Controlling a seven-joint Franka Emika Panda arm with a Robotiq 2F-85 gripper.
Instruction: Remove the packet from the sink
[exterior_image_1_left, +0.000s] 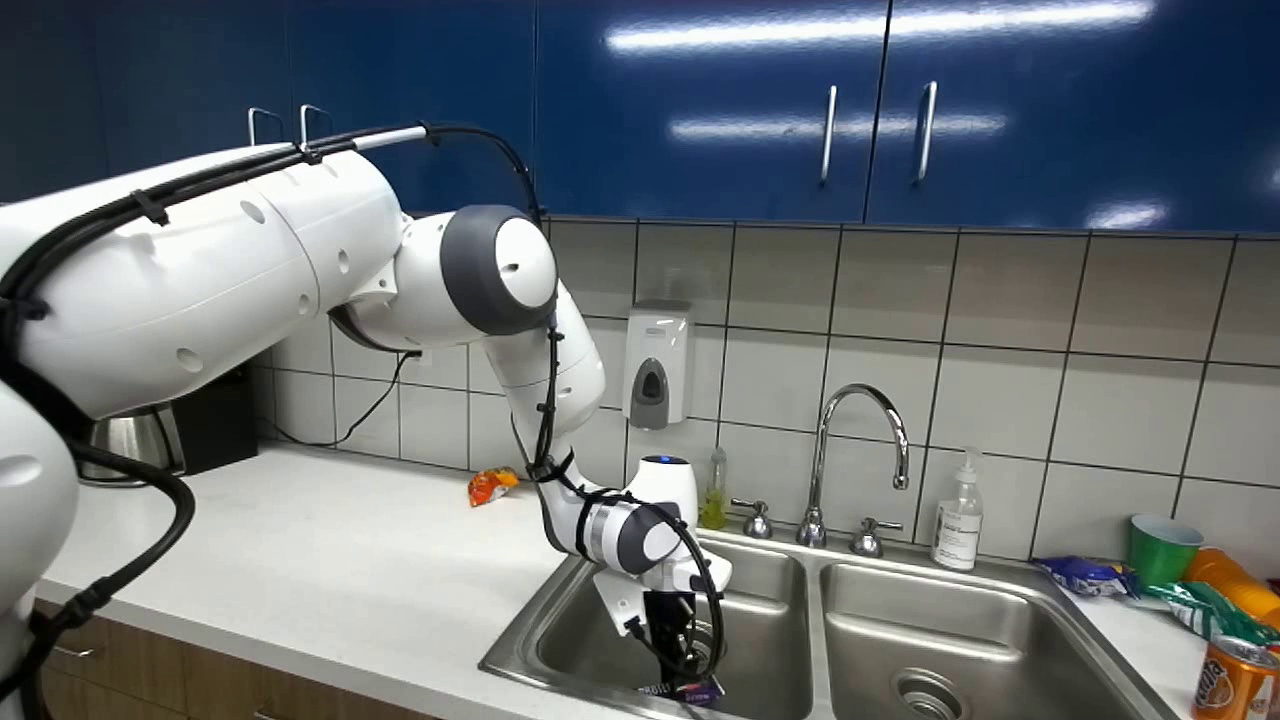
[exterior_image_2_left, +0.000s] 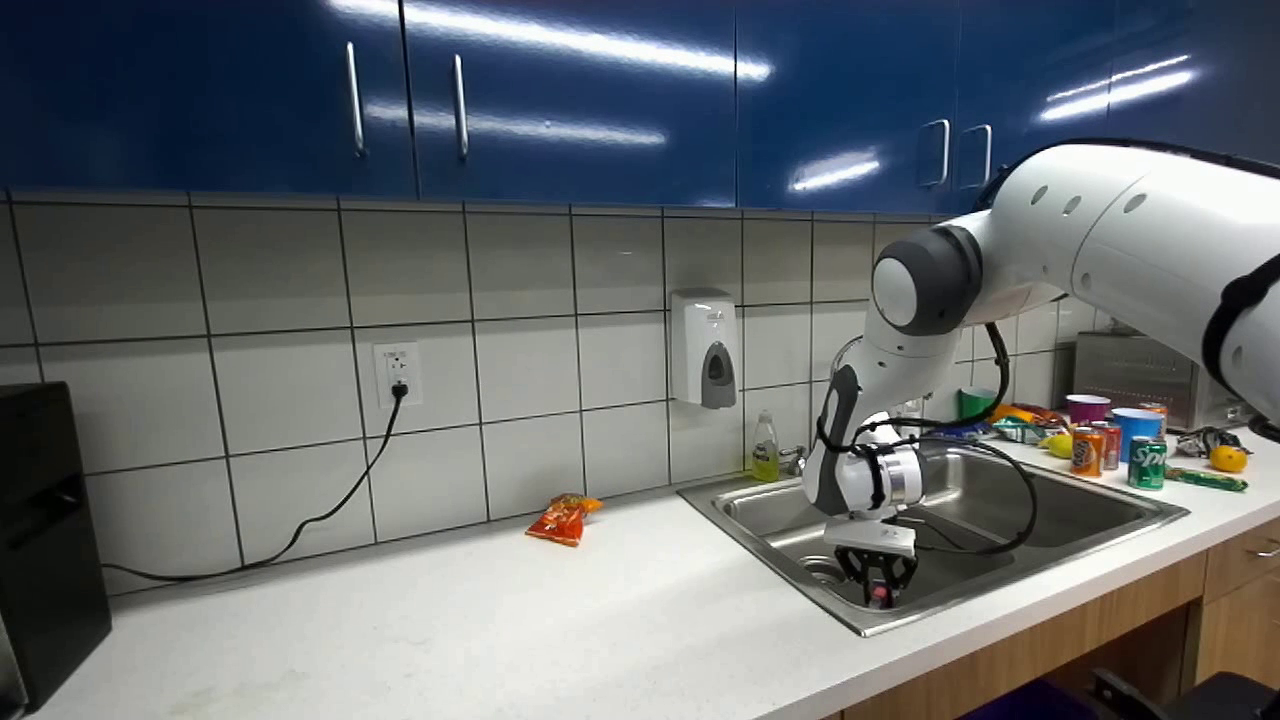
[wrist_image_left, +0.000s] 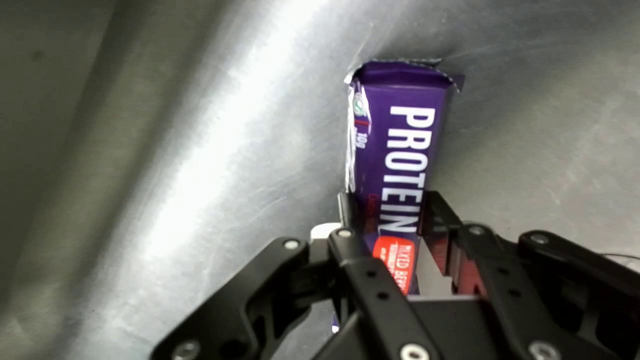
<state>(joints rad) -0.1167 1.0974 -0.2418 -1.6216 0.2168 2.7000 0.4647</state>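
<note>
The packet (wrist_image_left: 405, 135) is a flat dark purple wrapper with white lettering and a red label near its middle. It lies along the steel floor of the sink (wrist_image_left: 525, 175) in the wrist view. My gripper (wrist_image_left: 387, 212) has one finger against each long side of it, over the lettering. The red-label middle lies between the fingers, partly hidden by them. In an exterior view the packet (exterior_image_1_left: 703, 692) shows below the gripper (exterior_image_1_left: 672, 675), in the left basin of the double sink (exterior_image_1_left: 815, 640). In an exterior view its reddish part (exterior_image_2_left: 880, 593) shows between the fingers (exterior_image_2_left: 876, 590).
The curved faucet (exterior_image_1_left: 818, 460) and its handles stand behind the basins. A pump bottle (exterior_image_1_left: 958, 525) and a dish soap bottle (exterior_image_2_left: 765, 455) stand at the sink's back. An orange-red bag (exterior_image_2_left: 565, 520) lies on the counter. Cups and cans (exterior_image_2_left: 1146, 462) stand beyond the sink.
</note>
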